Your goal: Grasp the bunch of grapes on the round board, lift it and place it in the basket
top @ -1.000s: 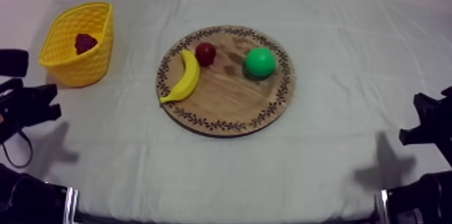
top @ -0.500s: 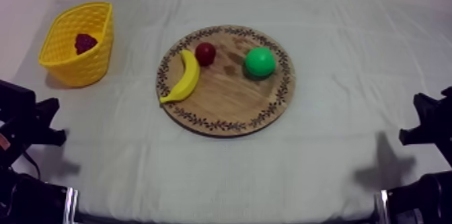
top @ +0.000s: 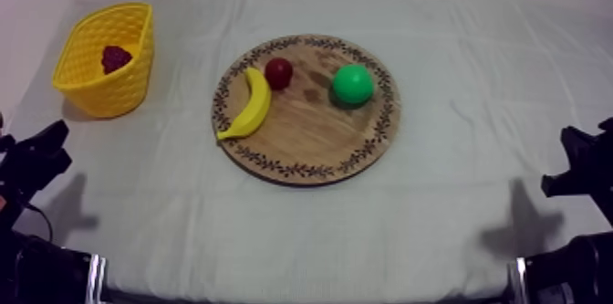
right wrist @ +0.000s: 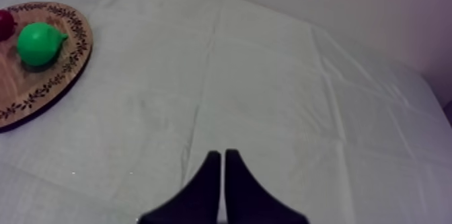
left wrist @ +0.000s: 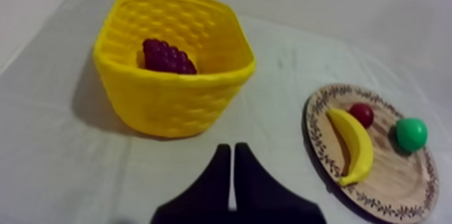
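The left gripper [left wrist: 231,154] is clenched on nothing, its two black fingers pressed together into a narrow wedge above the cloth [left wrist: 60,153]. Just ahead of its tips stands the yellow basket [left wrist: 176,109], and the bunch of grapes [left wrist: 167,57] lies inside it. Ahead and to this gripper's right sits the wooden board [left wrist: 398,188], carrying the banana [left wrist: 354,147], the small red fruit [left wrist: 362,114] just beside the banana's far end, and the pear [left wrist: 411,134]. The right gripper [right wrist: 222,155] is likewise closed and empty over the cloth, with the board well ahead to its left.
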Controlling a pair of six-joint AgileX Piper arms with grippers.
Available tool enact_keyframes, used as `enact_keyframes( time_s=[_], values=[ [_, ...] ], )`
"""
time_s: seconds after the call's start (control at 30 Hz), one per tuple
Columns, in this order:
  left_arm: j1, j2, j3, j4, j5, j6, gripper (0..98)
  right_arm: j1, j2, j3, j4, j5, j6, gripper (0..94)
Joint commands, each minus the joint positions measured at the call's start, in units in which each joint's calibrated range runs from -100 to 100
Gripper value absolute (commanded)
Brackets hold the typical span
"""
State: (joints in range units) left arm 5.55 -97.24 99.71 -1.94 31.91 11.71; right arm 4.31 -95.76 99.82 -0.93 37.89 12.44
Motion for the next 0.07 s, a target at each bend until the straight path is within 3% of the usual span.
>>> enact_keyframes(
  time_s=[0.0, 0.03],
  values=[
    [-0.99, -1.7, 0.08, -0.06, -0.03, -0.08, 0.1, -0.02, 0.0, -0.04, -0.02, 0.02, -0.02, 0.3],
    [-1.37, -2.02, 0.11, -0.07, -0.02, -0.22, 0.1, -0.02, 0.0, -0.04, -0.02, 0.02, -0.03, 0.3]
  ],
)
